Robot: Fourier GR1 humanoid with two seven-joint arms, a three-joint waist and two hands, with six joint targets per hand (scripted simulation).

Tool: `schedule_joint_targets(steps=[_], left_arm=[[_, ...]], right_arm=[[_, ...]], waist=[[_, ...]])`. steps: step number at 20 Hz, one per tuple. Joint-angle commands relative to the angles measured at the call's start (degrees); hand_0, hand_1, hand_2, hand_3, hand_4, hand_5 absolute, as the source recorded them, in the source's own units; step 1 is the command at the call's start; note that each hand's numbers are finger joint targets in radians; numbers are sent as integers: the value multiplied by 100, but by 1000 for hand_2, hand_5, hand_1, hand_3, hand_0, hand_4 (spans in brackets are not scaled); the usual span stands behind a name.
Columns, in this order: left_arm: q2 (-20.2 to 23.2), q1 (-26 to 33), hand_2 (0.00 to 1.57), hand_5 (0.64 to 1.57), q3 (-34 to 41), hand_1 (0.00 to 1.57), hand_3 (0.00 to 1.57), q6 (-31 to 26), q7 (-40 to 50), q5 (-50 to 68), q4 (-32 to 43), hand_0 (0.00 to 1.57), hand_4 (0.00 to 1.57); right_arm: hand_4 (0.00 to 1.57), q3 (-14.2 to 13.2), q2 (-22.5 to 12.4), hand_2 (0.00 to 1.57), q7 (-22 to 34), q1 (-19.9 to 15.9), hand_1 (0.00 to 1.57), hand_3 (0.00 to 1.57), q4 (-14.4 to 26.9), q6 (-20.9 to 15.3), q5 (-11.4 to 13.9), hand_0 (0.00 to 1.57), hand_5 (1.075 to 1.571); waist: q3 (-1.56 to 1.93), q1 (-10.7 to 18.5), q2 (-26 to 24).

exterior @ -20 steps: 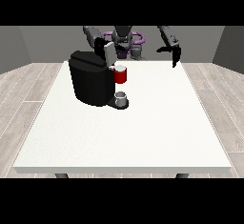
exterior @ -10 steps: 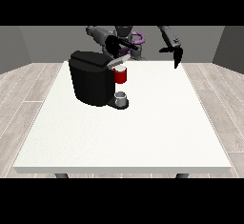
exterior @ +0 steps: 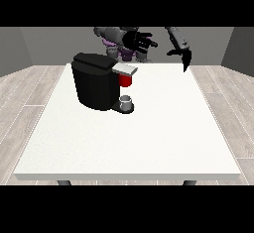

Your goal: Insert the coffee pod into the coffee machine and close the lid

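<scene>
Grey plank flooring runs under and around the white table, and from my station I see its near edge and most of its surface bare of anything I need to handle. Moving back from that near edge, the first thing I meet is a small grey cup standing on the black base at the foot of the coffee machine. I call it a cup, though from here it could be any small grey thing; I cannot tell it for the coffee pod, and I see no pod plainly anywhere on the table. Just above the cup sits a red thing at the machine, tucked under a grey lid that juts out level from the machine's top toward the view's right. The machine itself is a squat black block standing in the far left part of the table, nearer the far edge than the near one.

Beyond the far edge, the hand at the view's left hangs in the air above and behind the lid, fingers spread out straight toward the view's right, holding nothing. The hand at the view's right hangs over the far right corner of the table, well apart from the machine, fingers pointing down and relaxed, also holding nothing. Behind both, the robot's grey and purple torso stands against a plain grey wall.
</scene>
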Motion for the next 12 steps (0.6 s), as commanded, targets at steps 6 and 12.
schedule_joint_targets(steps=[6, 12], left_arm=[[-353, 65, 0, 1571, -322, 0, 0, 363, -603, -417, 405, 0, 270], [-109, 107, 0, 1571, -171, 0, 0, 93, -644, -263, 567, 0, 168]], right_arm=[[487, 1235, 181, 0, -412, 517, 0, 0, -112, -157, -385, 0, 1571], [461, 2318, 183, 0, -1368, 1774, 0, 0, -708, 235, -1182, 0, 1571]], waist=[[-4, -58, -87], [-1, -124, -172]])
